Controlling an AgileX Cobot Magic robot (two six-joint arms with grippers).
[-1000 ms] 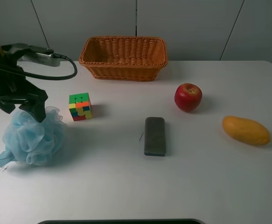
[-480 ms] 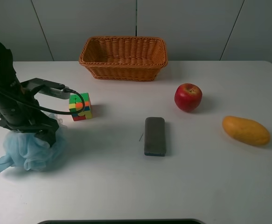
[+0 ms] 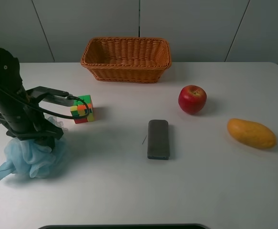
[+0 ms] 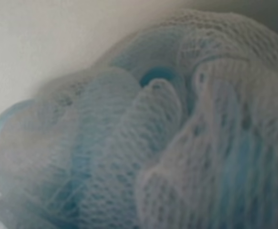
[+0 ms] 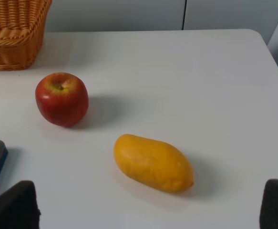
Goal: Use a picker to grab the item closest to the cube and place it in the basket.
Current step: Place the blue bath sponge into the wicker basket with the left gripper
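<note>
The multicoloured cube [image 3: 82, 109] stands on the white table at the left. A pale blue mesh bath puff [image 3: 31, 160] lies just left of and in front of it, the item nearest the cube. My left gripper [image 3: 36, 138] is pressed down into the top of the puff, and its fingers are buried in the mesh. The left wrist view shows only the puff [image 4: 167, 133] up close, no fingers. The wicker basket [image 3: 127, 74] stands empty at the back. My right gripper [image 5: 146, 205] is open and empty, its fingertips [image 5: 15, 205] wide apart above the table.
A red apple [image 3: 192, 99] [image 5: 62, 98], an orange mango [image 3: 251, 133] [image 5: 153, 163] and a dark grey flat block [image 3: 158, 139] lie right of the cube. The basket's corner [image 5: 15, 33] shows in the right wrist view. A cable loops from the left arm near the cube.
My left arm has swung down onto the puff and sunk into it. The puff is squashed and has shifted slightly. Nothing else has moved.
</note>
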